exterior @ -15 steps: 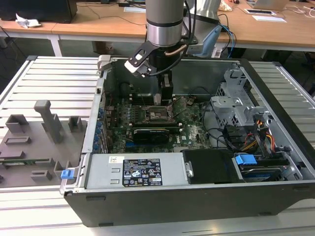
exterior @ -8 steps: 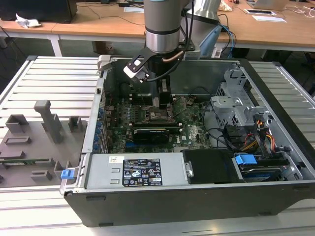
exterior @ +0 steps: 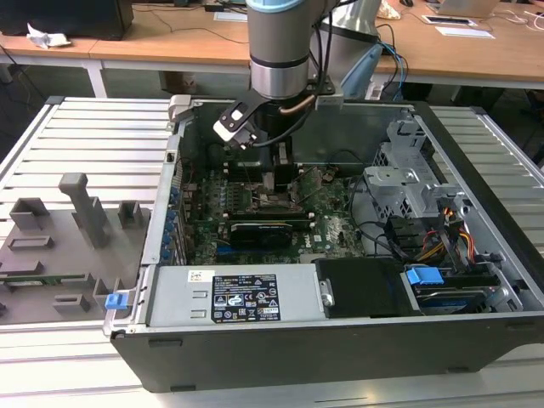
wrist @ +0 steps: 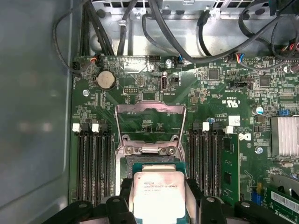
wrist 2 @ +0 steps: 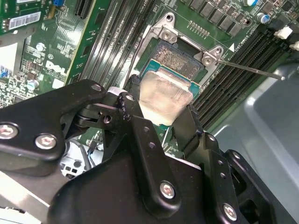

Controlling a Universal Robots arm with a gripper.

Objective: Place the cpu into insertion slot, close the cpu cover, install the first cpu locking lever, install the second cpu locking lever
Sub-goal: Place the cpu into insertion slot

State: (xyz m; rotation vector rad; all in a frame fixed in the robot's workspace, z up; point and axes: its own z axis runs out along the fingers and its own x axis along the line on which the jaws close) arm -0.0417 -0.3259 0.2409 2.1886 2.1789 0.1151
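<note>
One step of four is in hand, the first by my reckoning: the pincer is clamped on opposite edges of the cpu, a flat square with a dull, smudged silver lid on a green base, hanging just above the insertion slot and not yet seated. Hinged at one edge of the slot, the cpu cover, a thin metal frame with a square window, stands tilted up, open. Seating the chip calls, I'd judge, for a level, squared-up descent, with no scraping of the slot's fine contact grid.

The flat silver-grey square cpu sat between the black gripper's fingers over the open socket. The thin metal-frame cpu cover stood raised beyond, with long memory slots on both sides.
</note>
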